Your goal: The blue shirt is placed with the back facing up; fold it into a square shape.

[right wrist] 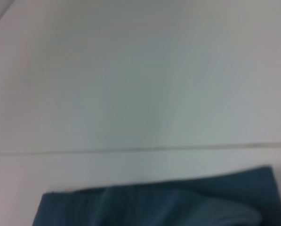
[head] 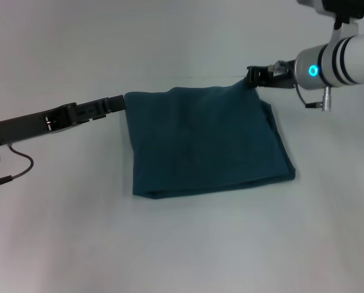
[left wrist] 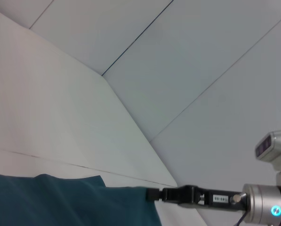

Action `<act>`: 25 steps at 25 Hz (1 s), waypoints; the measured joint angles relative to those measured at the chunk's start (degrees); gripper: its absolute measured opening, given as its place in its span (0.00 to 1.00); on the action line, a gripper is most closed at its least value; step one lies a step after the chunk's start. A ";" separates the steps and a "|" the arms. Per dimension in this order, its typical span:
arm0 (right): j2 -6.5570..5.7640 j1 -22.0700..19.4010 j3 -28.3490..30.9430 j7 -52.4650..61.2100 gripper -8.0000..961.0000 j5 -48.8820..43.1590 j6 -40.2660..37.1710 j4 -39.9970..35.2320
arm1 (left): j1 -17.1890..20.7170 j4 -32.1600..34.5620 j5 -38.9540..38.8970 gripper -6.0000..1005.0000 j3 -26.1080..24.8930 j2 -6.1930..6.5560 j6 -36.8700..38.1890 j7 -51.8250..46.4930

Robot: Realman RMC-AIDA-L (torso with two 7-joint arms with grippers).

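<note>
Folded blue shirt (head: 206, 143) on table (head: 188, 244), left gripper (head: 122, 103), right gripper (head: 251, 77) at far corners

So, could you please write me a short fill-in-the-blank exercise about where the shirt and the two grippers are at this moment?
1. The blue shirt lies on the white table folded into a roughly ____ shape.
2. The right gripper is at the shirt's far ____ corner.
3. The left gripper is at the shirt's far ____ corner.
4. The shirt's far right corner is pulled slightly ____ off the table.

Missing words: rectangular; right; left; up
</note>
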 joint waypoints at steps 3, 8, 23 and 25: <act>-0.14 -0.80 -0.30 -0.33 0.03 0.01 0.12 -2.34 | 0.08 0.00 0.00 0.93 -0.05 0.00 -0.02 0.00; -0.25 -0.81 -1.64 -0.30 0.03 -0.42 1.96 -2.67 | 0.20 0.00 -0.01 0.93 -0.57 0.00 -0.04 0.00; -0.29 -0.46 -2.43 0.68 0.04 -3.60 1.82 -2.07 | -0.11 0.01 -0.09 0.93 -0.61 0.00 -0.84 0.00; -0.50 -0.62 -2.45 1.99 0.04 -5.90 1.23 -1.96 | -0.11 0.00 -0.09 0.93 -0.61 0.00 -1.02 0.00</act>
